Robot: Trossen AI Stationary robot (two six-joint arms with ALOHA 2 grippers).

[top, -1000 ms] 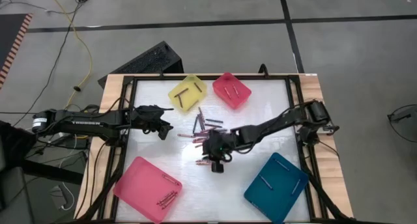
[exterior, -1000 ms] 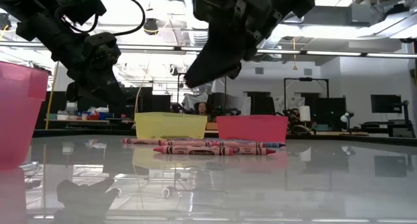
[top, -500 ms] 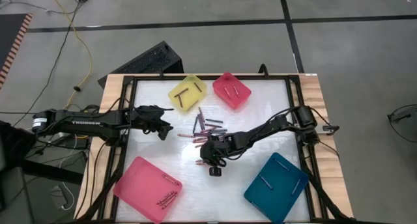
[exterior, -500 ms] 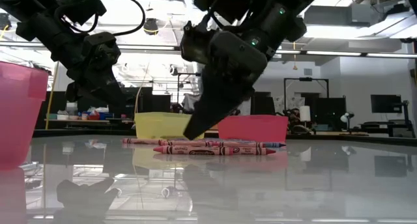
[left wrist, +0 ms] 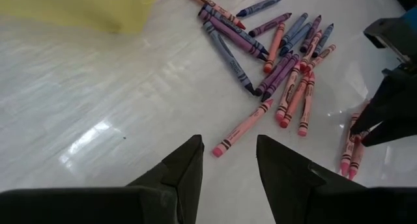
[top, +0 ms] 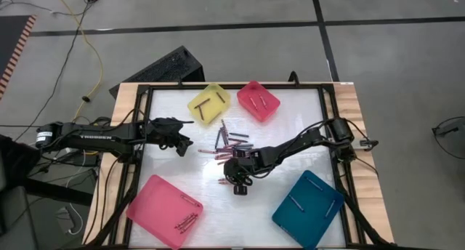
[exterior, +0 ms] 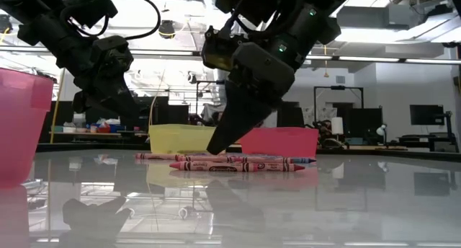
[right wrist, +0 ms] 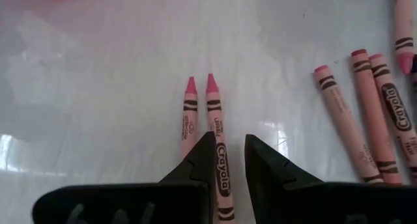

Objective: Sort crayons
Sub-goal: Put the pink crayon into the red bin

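Several pink, purple and bluish crayons [top: 227,139] lie loose in a pile mid-table; they also show in the left wrist view [left wrist: 287,68]. Two pink crayons [right wrist: 189,116] lie side by side nearer the front. My right gripper [right wrist: 229,138] is down at the table over them, open by a narrow gap, with one pink crayon [right wrist: 220,165] running between its fingers. It also shows in the high view [top: 236,179] and the low view [exterior: 216,147]. My left gripper [left wrist: 225,152] is open and empty above the table, left of the pile [top: 185,142]. My right gripper's fingers [right wrist: 199,160] point down and stand on either side of one pink crayon's wrapped middle [right wrist: 221,160], along its length. The crayon lies flat on the table. I cannot tell whether the fingers touch it.
A yellow tray [top: 209,103] and a small red-pink tray [top: 259,100] stand at the far edge, each with crayons. A large pink tray [top: 166,210] stands near left and a teal tray [top: 308,208] near right. A black frame [top: 145,119] rims the table.
My right gripper has come down from above the table onto the two pink crayons near the front, its arm dropping lower and its fingers ending on either side of one crayon. The crayons have not moved.
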